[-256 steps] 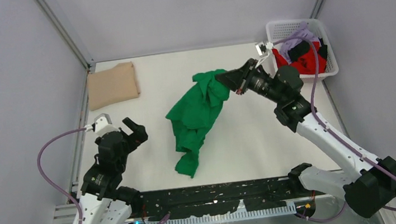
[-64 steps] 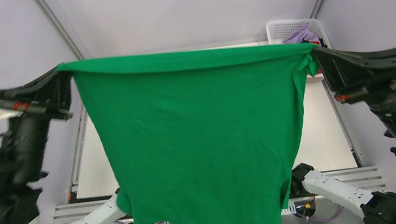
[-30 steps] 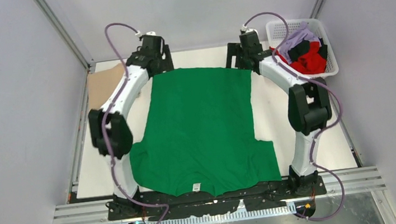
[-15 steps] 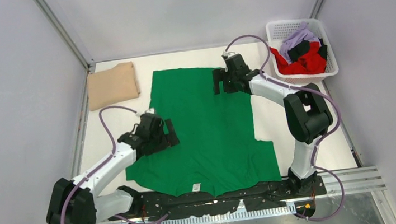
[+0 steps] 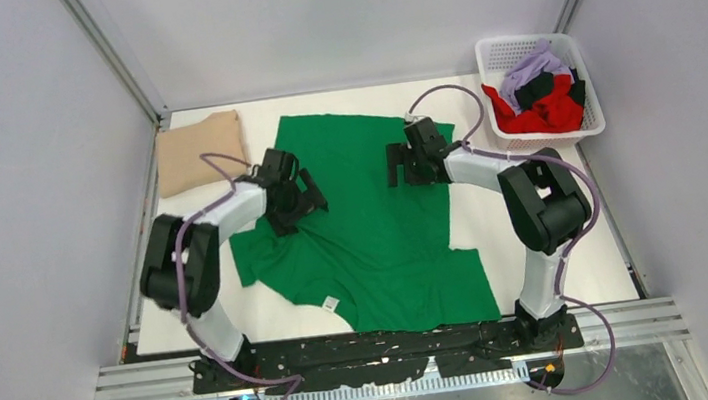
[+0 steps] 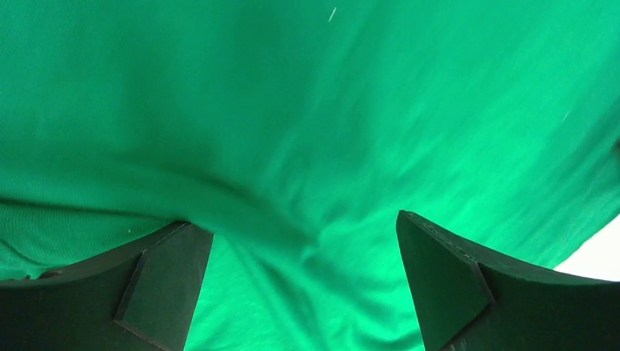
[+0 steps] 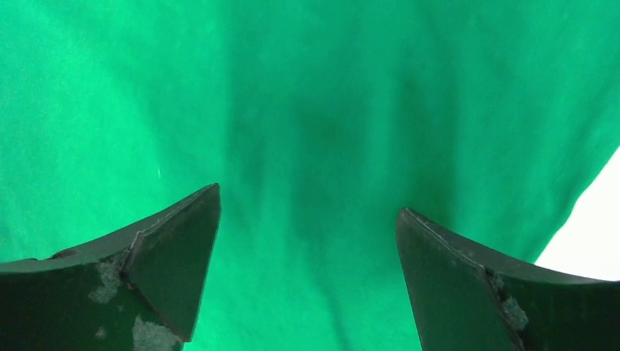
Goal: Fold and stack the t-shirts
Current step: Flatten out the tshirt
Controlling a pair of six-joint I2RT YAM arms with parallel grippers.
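Observation:
The bright green t-shirt lies spread on the white table, rumpled along its near-left side, its small white label facing up. My left gripper is low over the shirt's left part, open. In the left wrist view the fingers stand wide apart over wrinkled green cloth. My right gripper hovers over the shirt's far right part, also open. Its fingers are spread above smooth green cloth. A folded tan t-shirt lies at the far left.
A white lattice basket at the far right corner holds red, lilac and black shirts. Bare white table shows to the right of the green shirt. Metal frame posts stand at both far corners.
The left gripper has moved slightly farther away over the shirt's left part. The shirt's near-left side has bunched inward, its label shifting away. The right gripper moved slightly nearer.

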